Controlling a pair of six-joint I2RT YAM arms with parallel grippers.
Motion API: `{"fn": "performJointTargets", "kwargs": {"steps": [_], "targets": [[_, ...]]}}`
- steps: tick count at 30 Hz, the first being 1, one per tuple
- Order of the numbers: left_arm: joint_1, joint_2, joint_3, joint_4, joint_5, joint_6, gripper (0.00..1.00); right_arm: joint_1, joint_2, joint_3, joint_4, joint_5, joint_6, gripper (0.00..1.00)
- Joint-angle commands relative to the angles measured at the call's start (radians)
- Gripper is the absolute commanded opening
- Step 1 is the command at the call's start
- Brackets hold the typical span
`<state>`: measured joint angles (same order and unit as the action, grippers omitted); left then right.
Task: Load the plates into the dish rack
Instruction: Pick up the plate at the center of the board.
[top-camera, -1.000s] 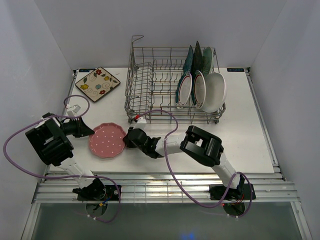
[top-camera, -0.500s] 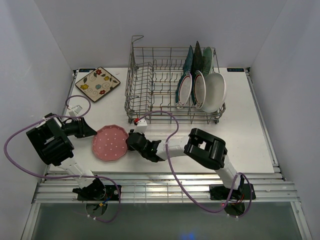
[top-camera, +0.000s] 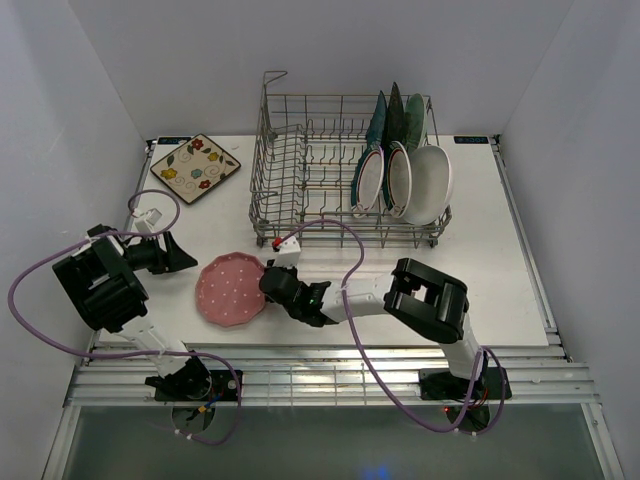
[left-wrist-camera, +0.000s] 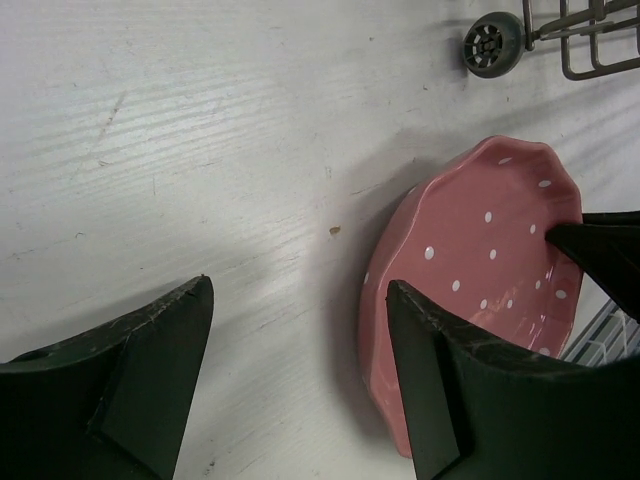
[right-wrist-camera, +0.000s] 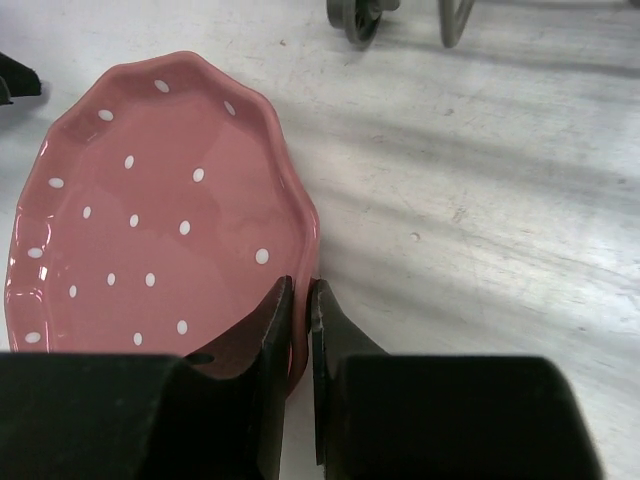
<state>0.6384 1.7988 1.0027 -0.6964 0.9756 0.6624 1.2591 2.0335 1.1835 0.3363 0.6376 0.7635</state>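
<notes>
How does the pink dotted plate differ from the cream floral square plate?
The pink dotted plate is round and scalloped; the cream floral square plate has straight sides. The right gripper pinches the pink plate's rim; the floral plate lies untouched. Both sit outside the dish rack.

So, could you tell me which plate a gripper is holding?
The pink white-dotted round plate: the right gripper pinches its rim. The cream floral square plate lies free on the table; the others stand in the grey wire dish rack.

A scuffed white table sits between pale walls, ribbed metal rail along its front.
</notes>
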Motion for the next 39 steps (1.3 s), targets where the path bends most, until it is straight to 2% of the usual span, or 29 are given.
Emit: {"fn": "performJointTargets", "kwargs": {"steps": [1,9,12,13,20,35,39], "targets": [[-0.002,-0.075,-0.007,0.024,0.018,-0.004,0.8,0.005,-0.104,-0.013,0.023,0.125,-0.061,0.08],[-0.002,-0.168,-0.042,0.074,-0.026,-0.053,0.86,0.016,-0.177,0.008,-0.037,0.229,-0.214,0.08],[-0.002,-0.193,-0.056,0.084,-0.04,-0.064,0.92,0.022,-0.202,0.022,-0.054,0.258,-0.268,0.08],[-0.002,-0.205,-0.059,0.087,-0.041,-0.066,0.98,0.023,-0.206,0.025,-0.066,0.273,-0.277,0.08],[-0.002,-0.227,-0.069,0.106,-0.038,-0.09,0.98,0.034,-0.28,0.03,-0.068,0.31,-0.397,0.08],[0.0,-0.237,-0.075,0.123,-0.049,-0.101,0.98,0.049,-0.409,0.068,-0.039,0.281,-0.645,0.08],[-0.002,-0.24,-0.072,0.126,-0.049,-0.104,0.98,0.059,-0.438,0.08,-0.007,0.295,-0.772,0.08]]}}
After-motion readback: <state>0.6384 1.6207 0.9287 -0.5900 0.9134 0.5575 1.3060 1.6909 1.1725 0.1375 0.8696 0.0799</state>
